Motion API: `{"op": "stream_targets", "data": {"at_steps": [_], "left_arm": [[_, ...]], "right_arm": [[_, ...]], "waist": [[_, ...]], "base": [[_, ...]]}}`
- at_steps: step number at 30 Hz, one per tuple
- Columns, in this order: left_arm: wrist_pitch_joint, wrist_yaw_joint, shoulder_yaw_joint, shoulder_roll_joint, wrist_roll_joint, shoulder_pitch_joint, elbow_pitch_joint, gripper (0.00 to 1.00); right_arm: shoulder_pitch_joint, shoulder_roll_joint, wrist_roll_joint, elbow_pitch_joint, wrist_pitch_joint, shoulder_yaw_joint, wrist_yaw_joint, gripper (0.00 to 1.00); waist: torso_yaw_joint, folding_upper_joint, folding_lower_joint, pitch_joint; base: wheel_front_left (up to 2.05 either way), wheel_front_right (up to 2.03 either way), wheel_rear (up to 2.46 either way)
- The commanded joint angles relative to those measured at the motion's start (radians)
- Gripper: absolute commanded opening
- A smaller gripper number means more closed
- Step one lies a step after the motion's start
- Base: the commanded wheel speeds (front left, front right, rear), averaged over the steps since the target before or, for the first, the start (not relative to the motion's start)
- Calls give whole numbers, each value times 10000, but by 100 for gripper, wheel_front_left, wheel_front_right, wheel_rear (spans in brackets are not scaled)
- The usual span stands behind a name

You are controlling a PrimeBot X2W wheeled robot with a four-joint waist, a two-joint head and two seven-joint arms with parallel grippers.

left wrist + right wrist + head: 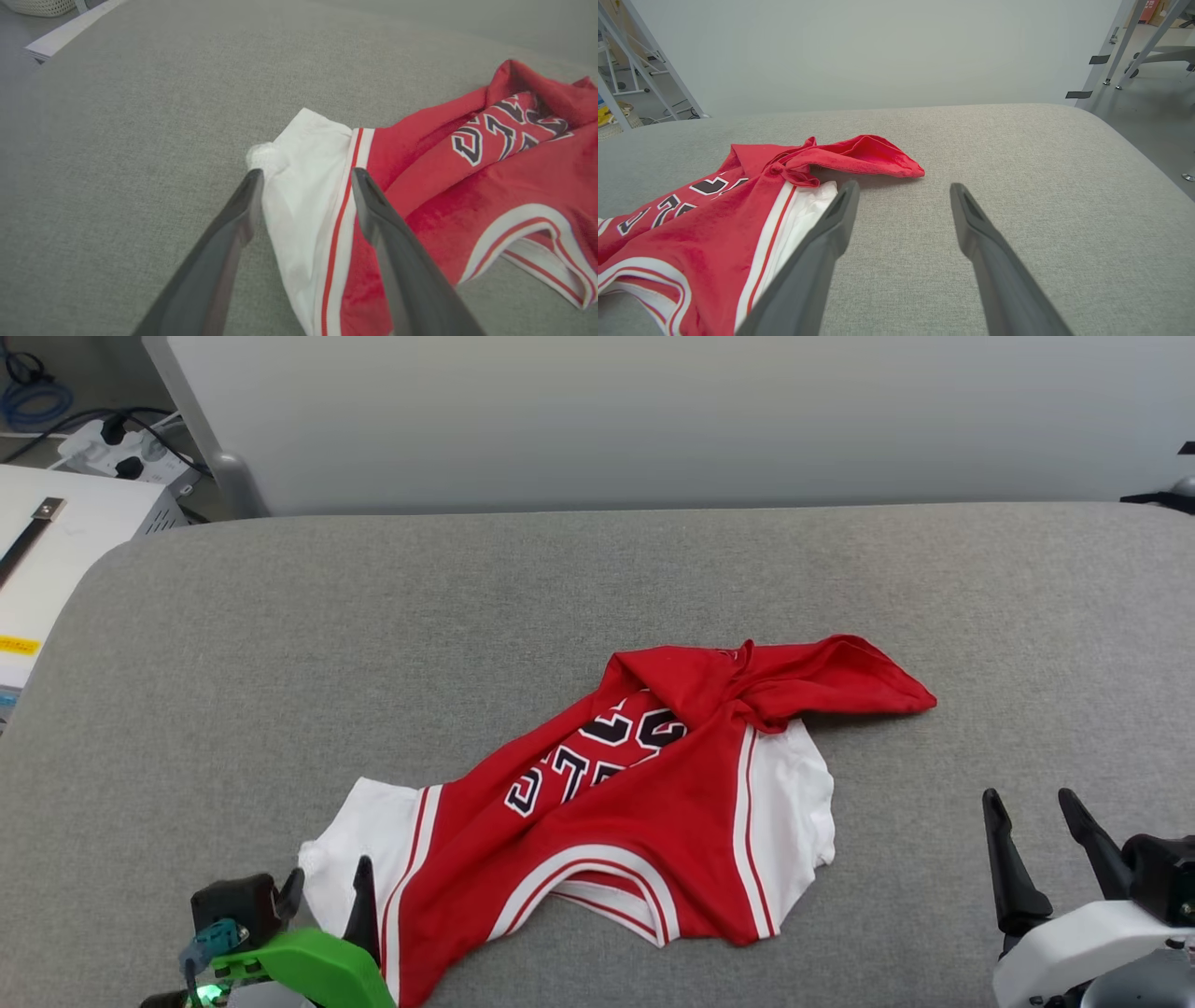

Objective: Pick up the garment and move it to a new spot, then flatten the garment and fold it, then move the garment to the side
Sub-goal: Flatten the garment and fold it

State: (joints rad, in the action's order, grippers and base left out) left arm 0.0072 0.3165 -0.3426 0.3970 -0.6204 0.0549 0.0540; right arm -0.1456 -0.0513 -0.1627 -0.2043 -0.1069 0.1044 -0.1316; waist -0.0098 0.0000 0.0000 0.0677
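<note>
Pickup step, red jersey (672,803) crumpled. Left gripper (306,171) spread over white sleeve (303,140), right gripper (904,185) spread, clear of fabric. Calls for lowering, pinching

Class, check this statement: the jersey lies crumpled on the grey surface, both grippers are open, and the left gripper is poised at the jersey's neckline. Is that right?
Not quite. The left gripper is poised at the jersey's white sleeve, not its neckline, as the left wrist view shows. The rest holds.
</note>
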Motion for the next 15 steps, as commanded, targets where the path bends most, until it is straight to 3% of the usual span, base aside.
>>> {"op": "stream_targets", "data": {"at_steps": [1, 7, 15], "left_arm": [[-397, -69, 72, -89, 195, -194, -66, 100], [-1889, -294, 146, -149, 659, -386, -376, 100], [-2250, -445, -73, -216, 1029, -800, -669, 100]], "right_arm": [[-150, 8, -45, -62, -162, -29, 9, 100], [-83, -194, -464, 139, -1397, -327, 9, 100], [510, -1377, -1491, 668, -4030, -1156, 9, 100]], "waist": [[-17, 0, 0, -93], [61, 0, 0, -147], [651, 0, 0, 94]], "base": [[0, 0, 0], [0, 0, 0], [0, 0, 0]]}}
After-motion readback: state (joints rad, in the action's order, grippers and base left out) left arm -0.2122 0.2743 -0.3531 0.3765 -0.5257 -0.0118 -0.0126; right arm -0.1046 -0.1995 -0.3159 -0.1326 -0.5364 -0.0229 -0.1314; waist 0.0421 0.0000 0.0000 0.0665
